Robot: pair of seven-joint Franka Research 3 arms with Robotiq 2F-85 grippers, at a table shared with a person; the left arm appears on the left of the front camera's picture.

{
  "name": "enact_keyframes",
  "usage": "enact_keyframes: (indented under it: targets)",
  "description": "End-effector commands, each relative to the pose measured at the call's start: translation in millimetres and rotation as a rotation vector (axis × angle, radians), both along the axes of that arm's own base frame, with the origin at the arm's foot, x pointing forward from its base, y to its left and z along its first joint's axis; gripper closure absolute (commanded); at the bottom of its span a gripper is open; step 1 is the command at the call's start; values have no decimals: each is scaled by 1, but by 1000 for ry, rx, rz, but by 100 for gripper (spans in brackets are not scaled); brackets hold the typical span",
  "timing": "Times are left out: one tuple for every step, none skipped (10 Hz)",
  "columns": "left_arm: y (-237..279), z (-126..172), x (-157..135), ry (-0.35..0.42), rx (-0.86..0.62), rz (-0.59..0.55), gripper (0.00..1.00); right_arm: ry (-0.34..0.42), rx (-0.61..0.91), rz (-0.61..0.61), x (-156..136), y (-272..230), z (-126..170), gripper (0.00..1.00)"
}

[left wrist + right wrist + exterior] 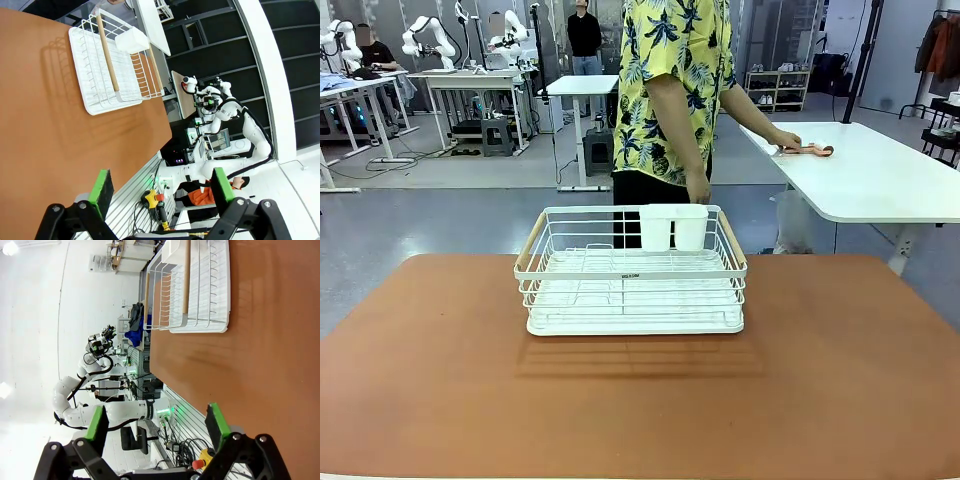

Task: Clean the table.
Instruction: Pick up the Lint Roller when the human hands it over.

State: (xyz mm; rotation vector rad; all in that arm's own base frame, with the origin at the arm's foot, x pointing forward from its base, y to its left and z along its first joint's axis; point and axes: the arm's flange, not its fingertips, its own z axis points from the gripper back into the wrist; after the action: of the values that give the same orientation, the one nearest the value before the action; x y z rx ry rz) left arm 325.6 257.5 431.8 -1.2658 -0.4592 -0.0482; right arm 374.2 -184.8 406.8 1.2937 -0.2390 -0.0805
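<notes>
Front view: rack (pixel 630 290) stands at middle of table (pixel 440 400); its long axis runs side to side
Person: hand (pixel 698 190) just behind rack's far rim, beside cup (pixel 673 228)
Left gripper (pixel 162 186): jaws spread, nothing held; well apart from rack, on its near side; rack lies ahead of fingers
Right gripper (pixel 156 421): jaws spread, nothing held; well apart from rack, on its near side
Nearer arm: judged neither; rack centred between both
Next move: judged a forward reach to rack's short ends

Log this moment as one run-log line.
left gripper: open, empty | right gripper: open, empty | white wire dish rack: on terracotta table | person's outstretched hand: on white table
</notes>
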Motion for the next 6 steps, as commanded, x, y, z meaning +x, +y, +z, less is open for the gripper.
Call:
enact_keyframes:
  targets:
    - [2, 2, -2, -10, -5, 1, 0, -7, 5, 4, 0, 1, 2, 0]
    - [2, 2, -2, -10, -5, 1, 0, -7, 5, 4, 0, 1, 2, 0]
    - [2, 2, -2, -10, -5, 1, 0, -7, 5, 4, 0, 1, 2, 0]
    - [2, 2, -2, -10, -5, 1, 0, -7, 5, 4, 0, 1, 2, 0]
    - [2, 2, -2, -10, -5, 1, 0, -7, 5, 4, 0, 1, 2, 0]
    - [2, 2, -2, -10, -5, 1, 0, -7, 5, 4, 0, 1, 2, 0]
